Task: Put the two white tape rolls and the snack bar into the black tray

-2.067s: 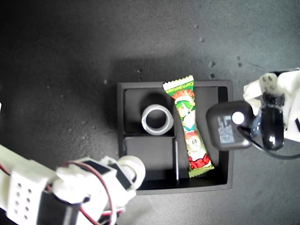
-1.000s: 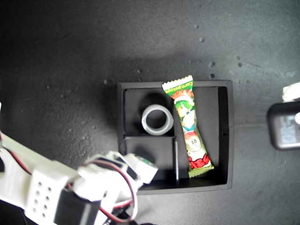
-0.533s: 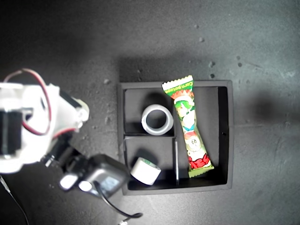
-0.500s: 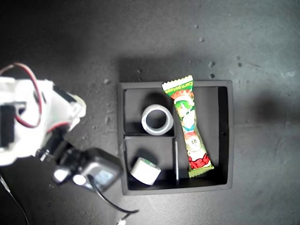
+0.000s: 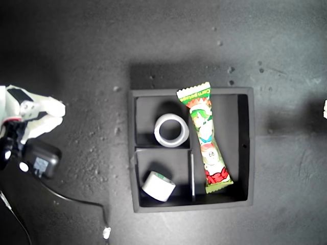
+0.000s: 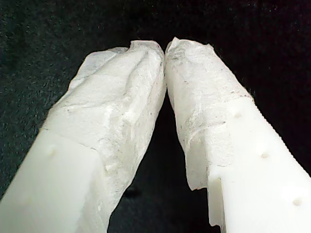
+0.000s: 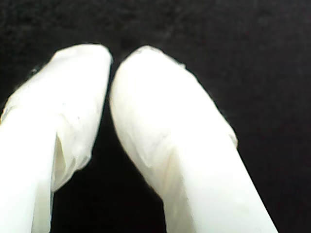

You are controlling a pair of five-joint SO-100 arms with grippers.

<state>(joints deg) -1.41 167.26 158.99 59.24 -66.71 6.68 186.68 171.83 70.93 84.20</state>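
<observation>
Black tray (image 5: 247, 149): a square, low-walled tray is seen on the dark worktop, slightly toward the exterior view's right of centre; two small compartments lie along its side at the exterior view's left and one long compartment along the other side.
Snack bar (image 5: 206, 139): laid in the long compartment, its long axis running from the tray's far edge to its near edge with a slight lean; the upper serrated end rests on the far wall, the lower end stops just short of the near wall.
Plain white tape roll (image 5: 171, 130): laid flat in the far small compartment, open centre facing up, close against the divider beside the snack bar.
Green-cored tape roll (image 5: 158, 186): tilted on its edge in the near small compartment, green core turned up toward the far edge.
Open room: bare dark worktop is seen on all sides of the tray.
Arm (image 5: 30, 115): seen at the exterior view's left edge, well apart from the tray; which arm it is cannot be told.
First gripper (image 6: 165, 48): tips pressed together, nothing between them.
Second gripper (image 7: 111, 60): tips nearly touching, apparently closed on nothing, though the view is blurred.
</observation>
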